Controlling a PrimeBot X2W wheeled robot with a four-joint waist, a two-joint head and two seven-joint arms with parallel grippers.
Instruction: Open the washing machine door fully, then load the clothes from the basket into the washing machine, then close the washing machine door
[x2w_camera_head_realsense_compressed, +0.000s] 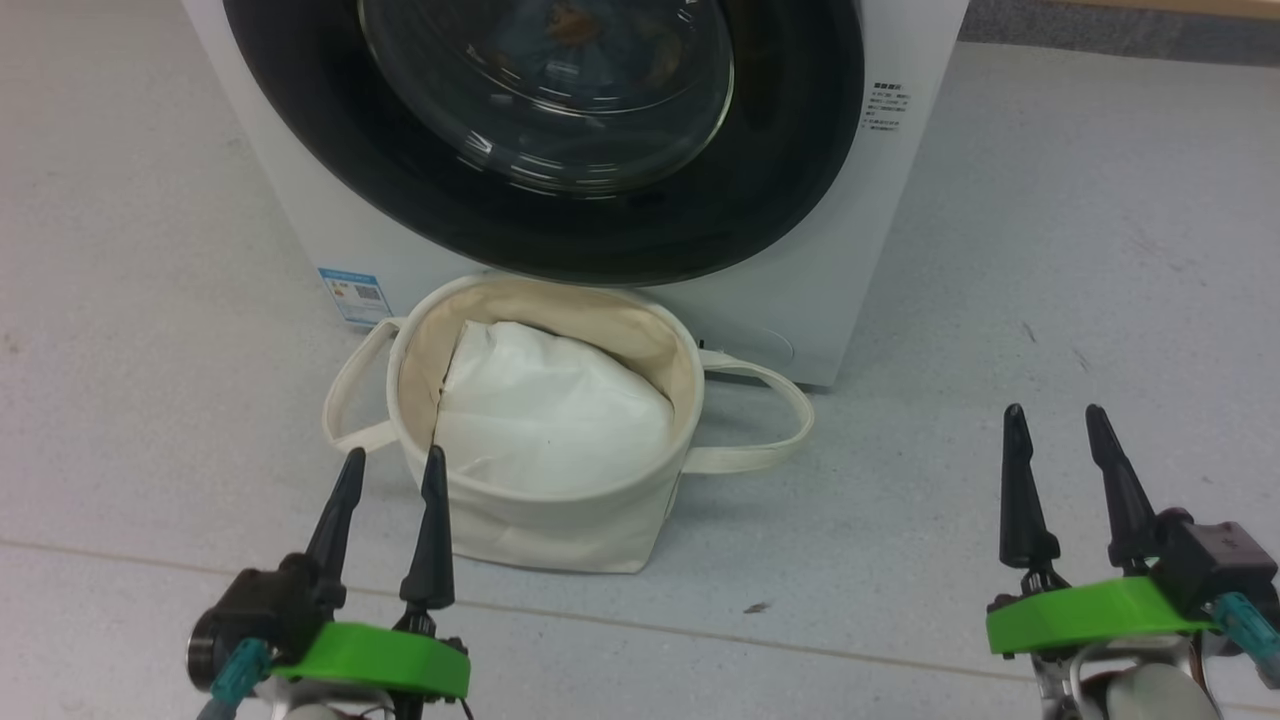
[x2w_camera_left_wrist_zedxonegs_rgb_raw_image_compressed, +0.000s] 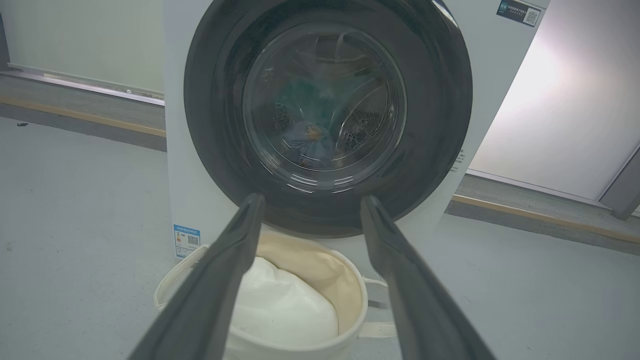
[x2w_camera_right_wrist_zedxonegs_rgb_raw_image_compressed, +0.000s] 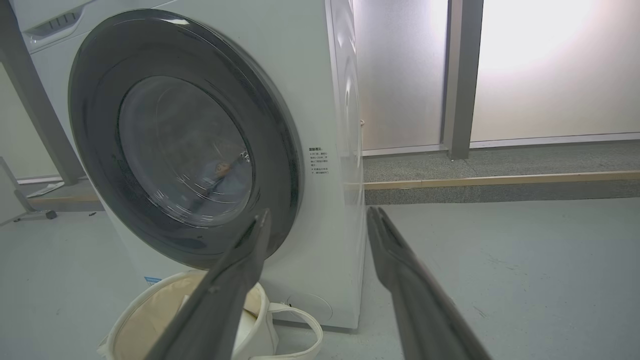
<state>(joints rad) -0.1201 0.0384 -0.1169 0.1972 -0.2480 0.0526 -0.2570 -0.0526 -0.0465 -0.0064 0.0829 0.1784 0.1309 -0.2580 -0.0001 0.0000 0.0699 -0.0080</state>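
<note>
The washing machine (x2w_camera_head_realsense_compressed: 800, 290) stands ahead with its door (x2w_camera_head_realsense_compressed: 330, 130) shut flat against the front. Through the glass bowl (x2w_camera_left_wrist_zedxonegs_rgb_raw_image_compressed: 324, 107) I see blue clothes (x2w_camera_left_wrist_zedxonegs_rgb_raw_image_compressed: 307, 142) with an orange patch lying in the drum. The cream basket (x2w_camera_head_realsense_compressed: 560, 525) sits on the floor just before the machine, empty, its white lining sagging inward. My left gripper (x2w_camera_head_realsense_compressed: 392, 462) is open, its tips at the basket's near left rim. My right gripper (x2w_camera_head_realsense_compressed: 1058, 418) is open over bare floor to the right of the basket, nothing between its fingers. The door (x2w_camera_right_wrist_zedxonegs_rgb_raw_image_compressed: 185, 140) also faces the right wrist view.
A blue label sticker (x2w_camera_head_realsense_compressed: 352, 293) marks the machine's lower left front. The basket's loop handles (x2w_camera_head_realsense_compressed: 770, 420) lie out to both sides. Grey floor spreads left and right of the machine. A raised ledge (x2w_camera_right_wrist_zedxonegs_rgb_raw_image_compressed: 500, 180) and frosted panels run behind.
</note>
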